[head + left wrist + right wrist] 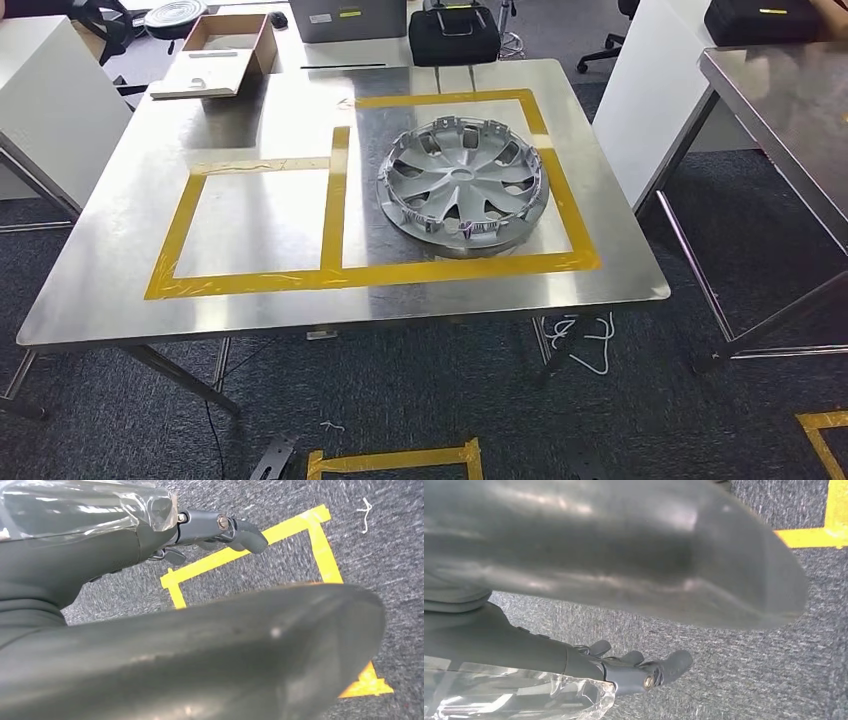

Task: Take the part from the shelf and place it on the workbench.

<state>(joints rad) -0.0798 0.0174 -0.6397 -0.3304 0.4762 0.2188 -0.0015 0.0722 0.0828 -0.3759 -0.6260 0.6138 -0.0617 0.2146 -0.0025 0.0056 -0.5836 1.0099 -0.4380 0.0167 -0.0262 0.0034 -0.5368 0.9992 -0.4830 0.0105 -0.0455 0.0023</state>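
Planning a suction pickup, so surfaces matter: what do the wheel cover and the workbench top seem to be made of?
Wheel cover: likely moulded plastic with silver paint; satin sheen, thin spokes, clip tabs along the rim. Workbench top: apparently brushed stainless steel; dull, streaky reflections and a thin sheet edge.

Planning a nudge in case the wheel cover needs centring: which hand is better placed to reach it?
Right, probably. The wheel cover lies in the right-hand taped box of the workbench, on the right arm's side. The left hand and right hand both hang over carpet, holding nothing.
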